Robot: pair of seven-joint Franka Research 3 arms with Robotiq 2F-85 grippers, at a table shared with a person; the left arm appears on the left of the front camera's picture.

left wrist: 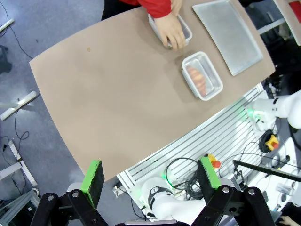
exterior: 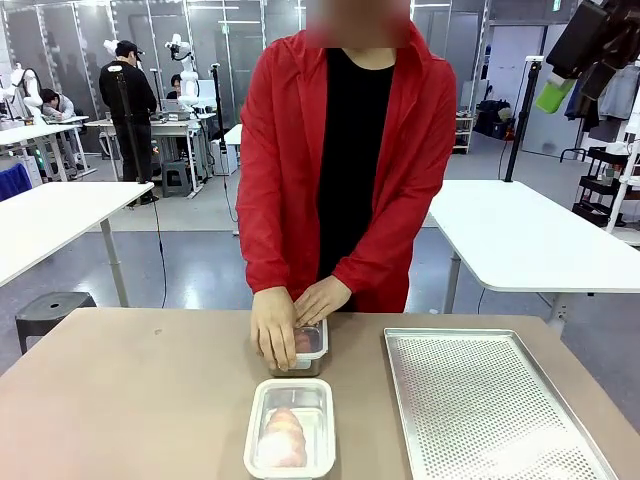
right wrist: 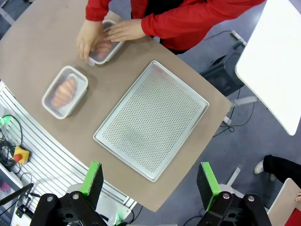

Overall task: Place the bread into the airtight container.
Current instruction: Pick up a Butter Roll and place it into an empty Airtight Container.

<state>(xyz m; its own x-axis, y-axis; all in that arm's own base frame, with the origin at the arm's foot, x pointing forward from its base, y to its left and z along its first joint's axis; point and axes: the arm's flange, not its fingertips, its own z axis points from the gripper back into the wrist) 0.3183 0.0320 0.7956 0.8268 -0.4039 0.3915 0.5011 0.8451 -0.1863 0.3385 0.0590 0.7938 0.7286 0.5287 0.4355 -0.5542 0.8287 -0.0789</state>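
A clear airtight container (exterior: 255,432) with its lid on lies near the table's front edge, and a browned bread (exterior: 284,438) shows through it. The same container (left wrist: 211,87) (right wrist: 49,103) shows in both wrist views. Behind it, a person in a red jacket presses both hands (exterior: 272,330) on a second clear container (exterior: 317,345) with something reddish inside. My left gripper (left wrist: 150,176) hangs open high above the table's left side, holding nothing. Open and likewise high up, my right gripper (right wrist: 149,181) hovers over the table's right end; one of its green pads (exterior: 553,95) shows at the front view's top right.
A perforated metal tray (exterior: 480,400) (right wrist: 153,120) lies bare on the right half of the brown table (exterior: 130,400). The far left of the table holds nothing. White tables and other people stand farther back.
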